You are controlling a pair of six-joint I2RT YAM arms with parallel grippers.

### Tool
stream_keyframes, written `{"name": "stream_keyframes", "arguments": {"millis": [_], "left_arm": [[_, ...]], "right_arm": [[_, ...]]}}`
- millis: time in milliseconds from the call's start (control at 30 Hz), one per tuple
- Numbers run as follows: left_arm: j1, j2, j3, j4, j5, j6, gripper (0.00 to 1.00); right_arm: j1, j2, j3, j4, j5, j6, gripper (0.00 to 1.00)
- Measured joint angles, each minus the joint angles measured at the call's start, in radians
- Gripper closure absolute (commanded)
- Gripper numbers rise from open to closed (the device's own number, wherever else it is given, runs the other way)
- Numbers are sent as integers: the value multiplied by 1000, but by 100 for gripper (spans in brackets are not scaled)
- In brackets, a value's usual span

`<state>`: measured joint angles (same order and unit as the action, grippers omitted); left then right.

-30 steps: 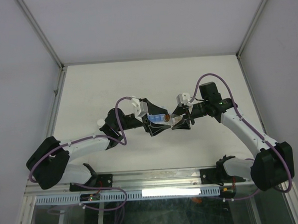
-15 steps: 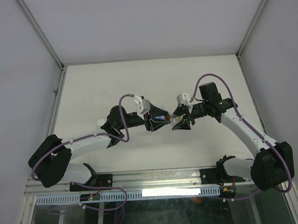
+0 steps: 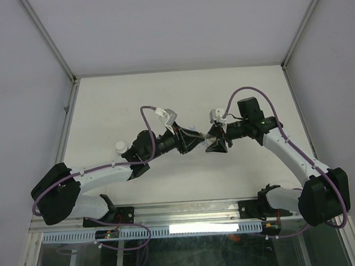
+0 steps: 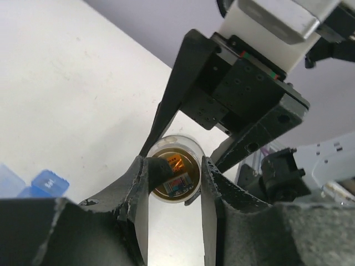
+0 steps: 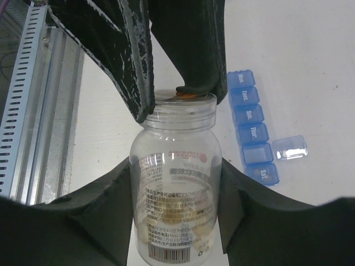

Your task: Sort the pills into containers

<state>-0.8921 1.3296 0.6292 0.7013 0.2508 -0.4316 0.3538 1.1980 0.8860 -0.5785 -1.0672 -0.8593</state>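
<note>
Most of the pills point(image 5: 176, 235) lie as a tan heap in the base of a small clear bottle point(image 5: 176, 183). One orange bit point(image 5: 188, 95) sits right at the bottle's open mouth, under the tip of one of the left arm's fingers. In the left wrist view a glint of orange shows just inside the mouth beside that same dark fingertip. The left gripper point(image 4: 176, 166) has its jaws drawn in narrow around the mouth. One tip reaches over or into the opening and the other stands just outside the rim. Whether they actually pinch the orange bit cannot be told from these views. The right gripper point(image 3: 212, 144) is clamped on the bottle, one finger pressed against each side of its labelled body, with the mouth turned toward the left gripper. In the top view the two grippers meet nose to nose above the middle of the white table point(image 3: 134, 99), and the bottle is carried between them off the surface. The containers point(image 5: 249, 124), a blue strip of six square compartments with day labels, lie flat on the table beside and below the bottle, apart from both grippers. The fifth compartment along has its lid point(image 5: 289, 147) swung open to the side, and the others look closed. A small white cap point(image 3: 120, 147) rests on the table near the left arm's elbow, well apart from the bottle.
</note>
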Motion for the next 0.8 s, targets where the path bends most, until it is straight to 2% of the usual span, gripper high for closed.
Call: {"name": "stream_keyframes", "arguments": {"millis": [67, 100, 233, 267, 367, 500, 600, 800], "left_arm": [[-32, -6, -15, -1, -110, -75, 100], [-42, -10, -27, 7, -152, -109, 93], [-58, -28, -62, 36, -224, -174, 39], [-58, -42, -74, 45, -227, -187, 28], [-58, -98, -118, 65, -229, -177, 3], [-58, -204, -190, 97, -250, -117, 1], [-56, -260, -242, 129, -245, -16, 1], [-39, -243, -254, 142, -97, 216, 1]], "right_arm": [[0, 3, 0, 0, 9, 13, 100], [0, 6, 0, 0, 11, 15, 100], [6, 9, 0, 9, 9, 27, 100], [10, 9, 0, 12, 0, 28, 100], [12, 9, 0, 24, -4, 28, 100], [11, 9, 0, 29, -13, 27, 100], [11, 9, 0, 29, -19, 24, 100], [11, 9, 0, 25, -43, -5, 100]]}}
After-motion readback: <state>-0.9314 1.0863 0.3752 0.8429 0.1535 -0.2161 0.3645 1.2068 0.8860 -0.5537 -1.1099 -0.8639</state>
